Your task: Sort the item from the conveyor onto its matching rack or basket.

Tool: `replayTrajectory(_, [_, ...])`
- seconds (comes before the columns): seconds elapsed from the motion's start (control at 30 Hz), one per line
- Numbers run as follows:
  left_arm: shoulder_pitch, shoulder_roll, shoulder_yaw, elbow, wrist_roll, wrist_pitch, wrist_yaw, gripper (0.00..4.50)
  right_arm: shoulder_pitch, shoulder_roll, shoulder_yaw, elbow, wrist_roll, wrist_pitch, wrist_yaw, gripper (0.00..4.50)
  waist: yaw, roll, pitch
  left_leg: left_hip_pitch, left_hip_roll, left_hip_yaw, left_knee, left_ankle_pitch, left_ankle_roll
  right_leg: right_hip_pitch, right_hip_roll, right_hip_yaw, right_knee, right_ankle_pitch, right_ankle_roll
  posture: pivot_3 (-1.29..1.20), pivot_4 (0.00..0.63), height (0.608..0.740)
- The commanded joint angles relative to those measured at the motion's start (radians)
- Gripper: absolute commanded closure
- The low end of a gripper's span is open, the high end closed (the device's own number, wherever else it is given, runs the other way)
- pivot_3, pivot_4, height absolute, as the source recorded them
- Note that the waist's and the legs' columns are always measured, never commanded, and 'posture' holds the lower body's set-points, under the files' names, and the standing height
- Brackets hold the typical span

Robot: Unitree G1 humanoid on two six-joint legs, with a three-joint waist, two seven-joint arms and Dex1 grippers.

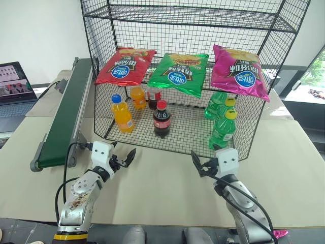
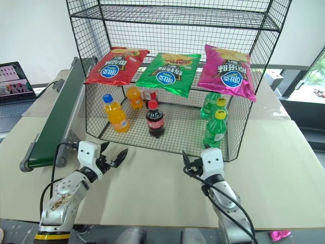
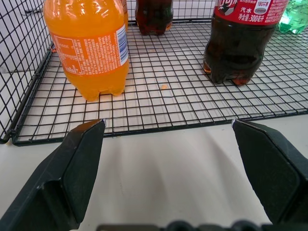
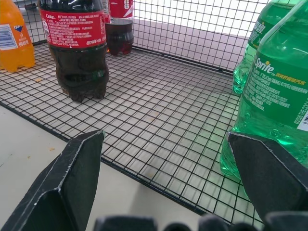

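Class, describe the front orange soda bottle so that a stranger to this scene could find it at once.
Start at the tall black wire rack on the table and look at its bottom tier, under the red chip bag. The orange soda bottle stands upright at the front left. Its blue cap sets it apart from the red-capped cola bottle beside it.

An orange soda bottle (image 3: 89, 48) and a cola bottle (image 3: 240, 41) stand upright on the black wire rack (image 3: 163, 103). The left gripper (image 3: 168, 178) is spread wide and empty over the pale tabletop (image 3: 163, 163).
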Motion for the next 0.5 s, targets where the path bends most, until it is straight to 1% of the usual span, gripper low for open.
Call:
replayTrajectory(0.03, [-0.007, 0.02, 0.006, -0.036, 0.019, 0.005, 0.014, 0.03, -0.011, 0.0, -0.007, -0.052, 0.003, 0.002, -0.003, 0.0, 0.0, 0.0, 0.0, 0.0, 0.0, 0.0, 0.0, 0.0, 0.0, 0.0, 0.0, 0.0, 0.0, 0.0, 0.0, 0.0, 0.15, 0.738])
replayTrajectory(0.27, [0.015, -0.001, 0.004, -0.053, 0.075, 0.005, 0.102, 0.03, -0.009, -0.011, 0.001, -0.049, 0.004, -0.004, 0.012, 0.0, 0.0, 0.0, 0.0, 0.0, 0.0, 0.0, 0.0, 0.0, 0.0, 0.0, 0.0, 0.0, 0.0, 0.0, 0.0, 0.0, 0.15, 0.738])
replayTrajectory(0.5, [0.011, 0.001, 0.005, -0.041, 0.071, -0.014, 0.094, 0.03, -0.024, -0.007, 0.006, -0.059, 0.004, 0.016, 0.012, 0.0, 0.0, 0.0, 0.0, 0.0, 0.0, 0.0, 0.0, 0.0, 0.0, 0.0, 0.0, 0.0, 0.0, 0.0, 0.0, 0.0, 0.15, 0.738])
